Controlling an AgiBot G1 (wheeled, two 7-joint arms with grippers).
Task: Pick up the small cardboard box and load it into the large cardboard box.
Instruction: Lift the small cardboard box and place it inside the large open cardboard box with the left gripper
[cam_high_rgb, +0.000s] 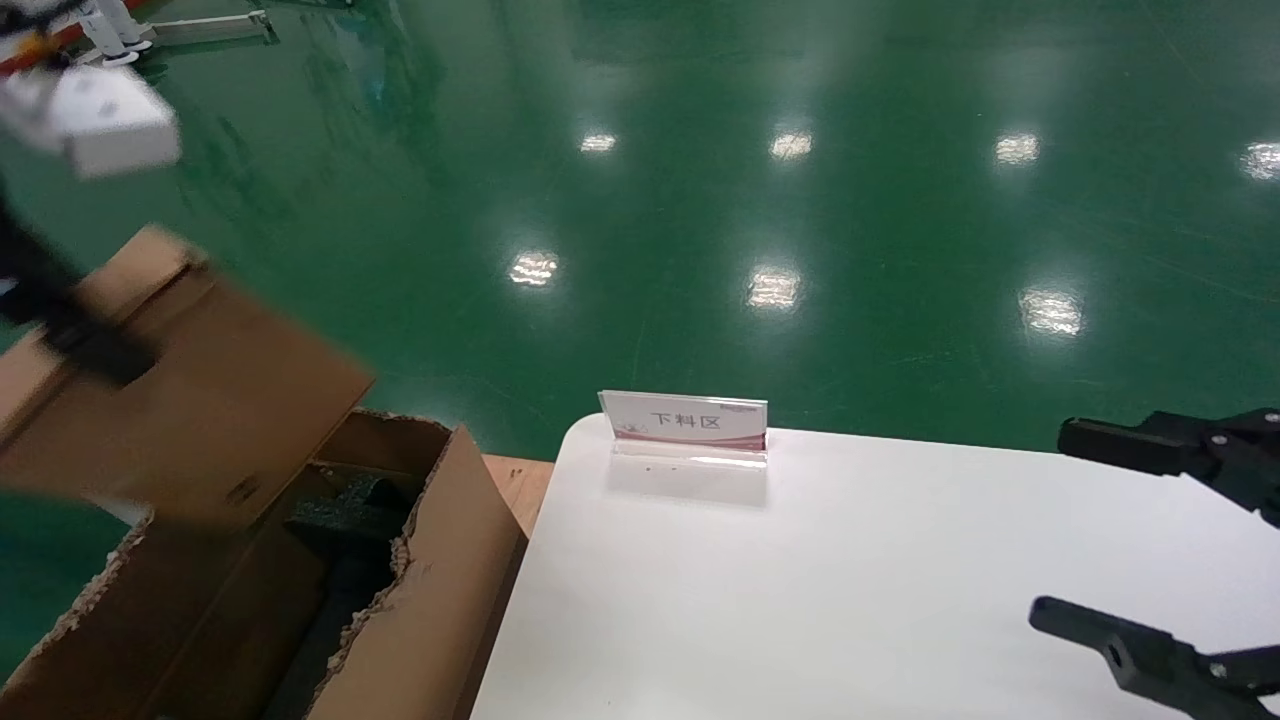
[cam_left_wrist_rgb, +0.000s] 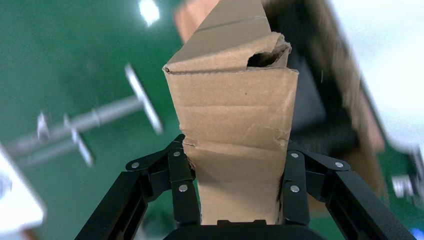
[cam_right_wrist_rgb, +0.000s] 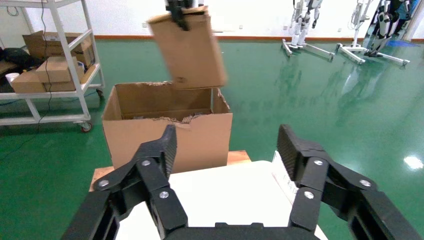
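Note:
My left gripper (cam_high_rgb: 85, 345) is shut on one end of the small cardboard box (cam_high_rgb: 200, 400), a flat brown box held tilted in the air over the far-left part of the large cardboard box (cam_high_rgb: 440, 570). In the left wrist view its fingers (cam_left_wrist_rgb: 182, 170) squeeze the box's broad sides and dent them (cam_left_wrist_rgb: 235, 115). The large carton has torn top edges and black foam (cam_high_rgb: 350, 505) inside. From the right wrist view the small box (cam_right_wrist_rgb: 187, 50) hangs above the carton (cam_right_wrist_rgb: 145, 140). My right gripper (cam_high_rgb: 1060, 525) stays open over the table's right side.
A white table (cam_high_rgb: 850, 580) carries a clear sign stand (cam_high_rgb: 685, 425) at its far edge. The carton sits on a wooden pallet (cam_high_rgb: 515, 480) beside the table. A white cart (cam_right_wrist_rgb: 50, 70) with boxes stands beyond it on the green floor.

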